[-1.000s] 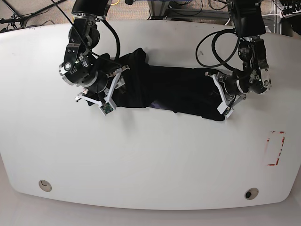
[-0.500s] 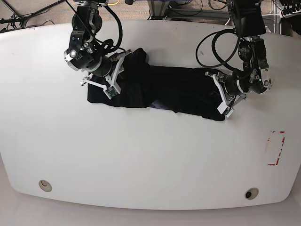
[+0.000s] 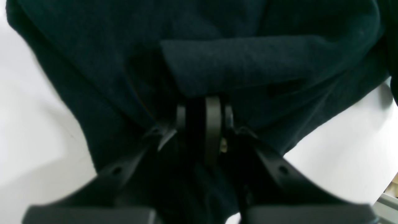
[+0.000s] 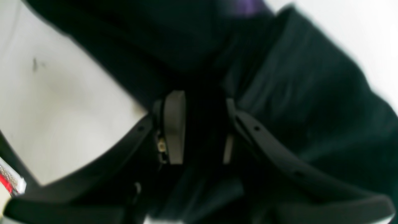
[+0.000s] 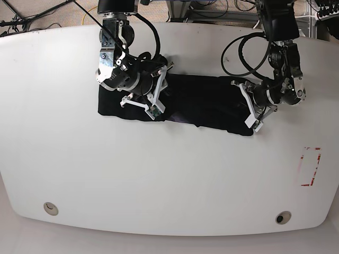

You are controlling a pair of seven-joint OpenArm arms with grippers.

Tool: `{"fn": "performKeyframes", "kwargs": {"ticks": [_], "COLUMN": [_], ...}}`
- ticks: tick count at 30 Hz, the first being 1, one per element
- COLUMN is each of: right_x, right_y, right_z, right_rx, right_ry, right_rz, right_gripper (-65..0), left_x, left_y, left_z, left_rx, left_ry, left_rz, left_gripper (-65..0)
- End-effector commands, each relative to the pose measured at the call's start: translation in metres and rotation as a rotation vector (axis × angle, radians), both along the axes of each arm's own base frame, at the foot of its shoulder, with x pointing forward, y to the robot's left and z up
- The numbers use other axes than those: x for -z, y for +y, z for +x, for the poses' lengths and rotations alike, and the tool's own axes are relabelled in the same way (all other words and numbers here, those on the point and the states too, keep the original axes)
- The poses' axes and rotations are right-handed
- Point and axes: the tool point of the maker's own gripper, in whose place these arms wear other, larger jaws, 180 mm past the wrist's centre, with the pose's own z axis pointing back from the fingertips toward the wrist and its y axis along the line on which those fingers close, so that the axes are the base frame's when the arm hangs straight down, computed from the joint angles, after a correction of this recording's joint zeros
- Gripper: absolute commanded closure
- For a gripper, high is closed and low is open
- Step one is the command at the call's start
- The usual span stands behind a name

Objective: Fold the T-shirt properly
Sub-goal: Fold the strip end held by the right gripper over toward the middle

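The large black short-sleeved cloth T-shirt (image 5: pixel 201 103) lies bunched into a long, low band across the far middle of the white oval surface (image 5: pixel 159 180), running from under one arm to under the other. A thin sliver of purple print shows along its near edge in the base view, and a purple patch also peeks out at the top of the right wrist view.

The left tool (image 3: pixel 202 124) sits at the band's end on the base view's right. Its two grey pads stand close together with only a narrow gap, and a fold of black cloth (image 3: pixel 236 68) runs between them, so it is pinching the T-shirt. White surface shows on both sides of the cloth there.

The right tool (image 5: pixel 151 100) is over the band's other end, on the base view's left. In its own wrist view the grey fingers (image 4: pixel 174 124) stand a little apart, and dark cloth fills the space between them; it is gripping the T-shirt, though that view is blurred.

Near the surface's edge on the base view's right is a red rectangular outline marking (image 5: pixel 310 166), well apart from the T-shirt.
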Motion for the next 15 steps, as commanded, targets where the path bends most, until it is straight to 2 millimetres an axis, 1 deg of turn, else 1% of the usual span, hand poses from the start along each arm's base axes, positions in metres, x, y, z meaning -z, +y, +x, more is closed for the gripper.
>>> {"fn": "performKeyframes", "kwargs": {"ticks": [1, 4, 5, 7, 11, 13, 15], "right_x": [-0.016, -0.036, -0.041, -0.048, -0.046, -0.036, -0.031], "right_y": [0.003, -0.002, -0.004, -0.007, -0.017, -0.018, -0.018], "right_z": [0.011, 0.018, 0.018, 0.02, 0.021, 0.02, 0.026], "right_rx": [0.002, 0.012, 0.014, 0.017, 0.014, 0.012, 0.01], "right_ry": [-0.06, -0.127, -0.145, -0.169, -0.169, -0.138, -0.127], "right_rz": [0.026, 0.017, 0.013, 0.003, -0.032, -0.036, -0.033], "right_gripper": [-15.9, -15.9, -15.9, -15.9, -15.9, -15.9, -15.5], "left_x": [0.021, 0.02, 0.02, 0.02, 0.02, 0.02, 0.02], "left_y": [0.023, 0.025, 0.028, 0.032, 0.034, 0.034, 0.034], "left_z": [-0.023, -0.023, -0.023, -0.023, -0.023, -0.023, -0.023], "left_rx": [0.017, 0.017, 0.016, 0.015, 0.014, 0.015, 0.015], "left_ry": [0.118, 0.118, 0.12, 0.12, 0.119, 0.12, 0.12], "left_rz": [0.135, 0.139, 0.148, 0.156, 0.158, 0.159, 0.159], "left_gripper": [-6.8, -6.8, -6.8, -6.8, -6.8, -6.8, -6.8]}}
